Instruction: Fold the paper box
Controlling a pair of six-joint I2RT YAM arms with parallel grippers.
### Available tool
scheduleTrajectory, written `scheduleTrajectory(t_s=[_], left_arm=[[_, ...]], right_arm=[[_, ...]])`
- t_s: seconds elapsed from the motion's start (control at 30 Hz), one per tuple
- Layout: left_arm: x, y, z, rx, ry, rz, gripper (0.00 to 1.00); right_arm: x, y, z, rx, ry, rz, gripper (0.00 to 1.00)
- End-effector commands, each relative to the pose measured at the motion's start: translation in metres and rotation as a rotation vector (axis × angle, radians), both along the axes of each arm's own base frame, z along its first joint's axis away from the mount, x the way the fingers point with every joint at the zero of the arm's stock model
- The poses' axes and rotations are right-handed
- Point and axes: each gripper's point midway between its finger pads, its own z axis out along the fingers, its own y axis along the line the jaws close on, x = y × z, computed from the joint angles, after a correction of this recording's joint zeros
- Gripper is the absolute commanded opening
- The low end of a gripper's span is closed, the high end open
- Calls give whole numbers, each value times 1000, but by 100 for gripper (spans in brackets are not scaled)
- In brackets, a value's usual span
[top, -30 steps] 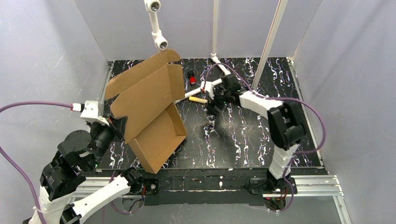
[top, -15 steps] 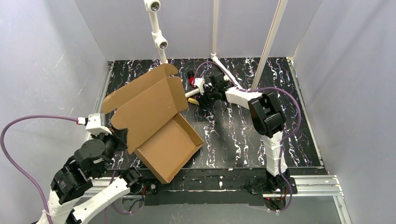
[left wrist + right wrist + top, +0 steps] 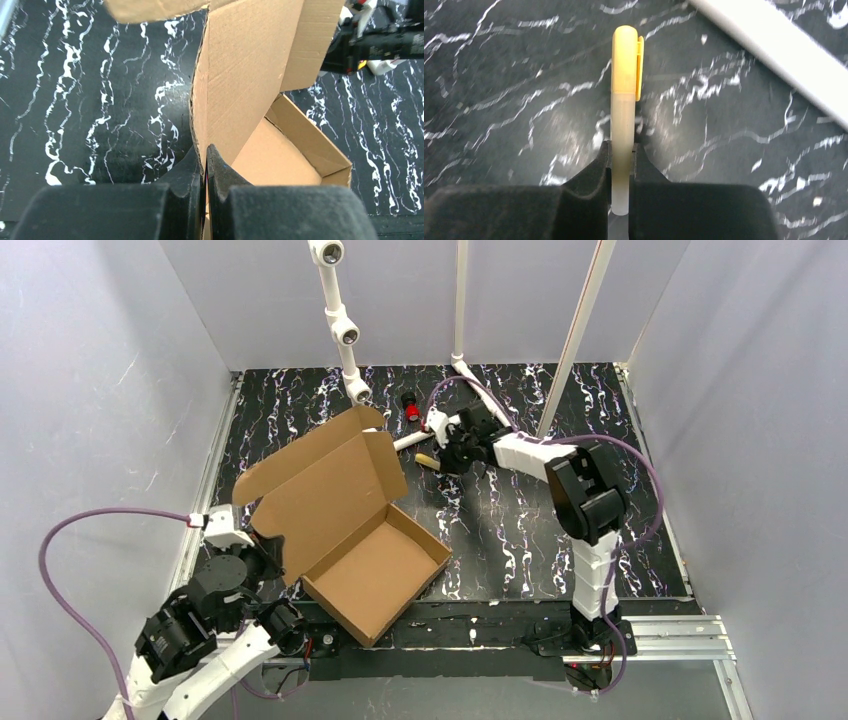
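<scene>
At twelve o'clock the right hand (image 3: 622,152) just clamped the yellow marker (image 3: 625,65) — clearing clutter, likely — left hand (image 3: 204,156) pinches the paper box (image 3: 250,65) lid.

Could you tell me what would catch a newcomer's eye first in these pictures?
The big brown paper box dominates the near left of the black marbled table. Its tray is open and its lid stands up, and the left tool is pinched on the edge of one cardboard panel. Toward the far middle, the right tool is shut on a yellow capped pen.
</scene>
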Motion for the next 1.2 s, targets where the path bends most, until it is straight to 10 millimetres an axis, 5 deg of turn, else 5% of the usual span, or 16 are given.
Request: scheduleTrajectory(t_s=[0.0, 0.13, 0.23, 0.37, 0.53, 0.73, 0.87, 1.0, 1.17], left_arm=[[7, -14, -14, -56, -18, -20, 0], [13, -18, -14, -68, -60, -23, 0], [17, -23, -14, -59, -78, -39, 0], [22, -34, -15, -59, -96, -82, 0], [27, -52, -8, -43, -167, -176, 0], [38, -64, 8, 26, -283, -237, 0], [50, -63, 15, 116, -323, -216, 0], [61, -51, 16, 238, -321, -149, 0], [67, -32, 13, 295, -311, -42, 0]], right_arm=[[-16, -23, 67, 46, -53, -9, 1], [-54, -41, 116, 68, -93, 119, 1], [-126, -48, 130, 86, -69, 437, 1], [-208, -39, 119, 73, -6, 785, 4], [-249, -5, 101, 5, 13, 927, 5], [-230, 37, 82, -76, -30, 800, 11], [-216, 43, 89, -87, -52, 733, 56], [-206, 28, 140, 27, -62, 713, 80], [-147, -12, 195, 139, -161, 520, 85]])
